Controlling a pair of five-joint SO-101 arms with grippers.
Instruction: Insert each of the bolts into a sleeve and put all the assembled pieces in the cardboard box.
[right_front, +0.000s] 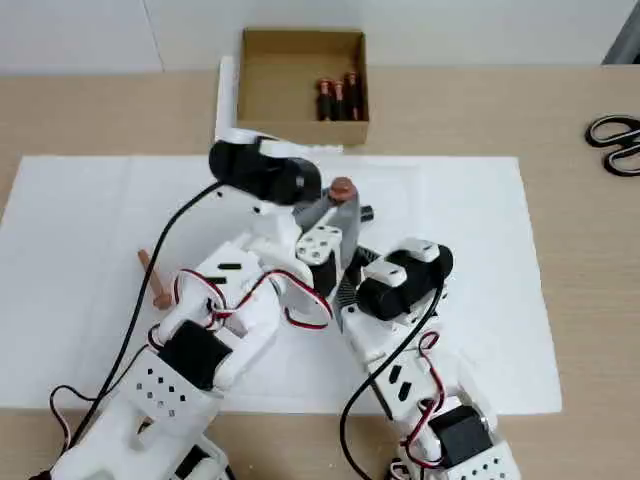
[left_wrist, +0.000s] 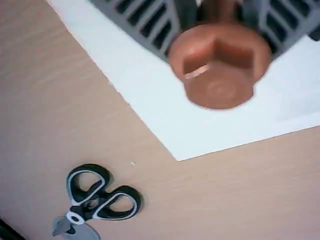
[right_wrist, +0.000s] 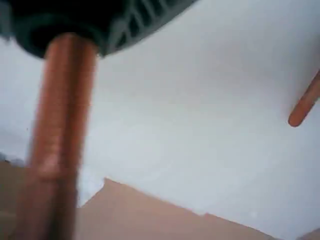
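Left gripper (right_front: 340, 203) is clenching a bolt (left_wrist: 218, 65) above the paper (right_front: 480, 300). Right gripper (right_front: 352, 252) is sitting just beside it, grip unclear. Another bolt (right_front: 155, 280) is lying loose on the paper, and three pieces (right_front: 338, 99) are resting in the box (right_front: 262, 80).

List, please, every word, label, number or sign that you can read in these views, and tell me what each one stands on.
None: no readable text appears in any view. The cardboard box, the white sheet, the scissors and the held bolt bear no legible words, numbers or signs.
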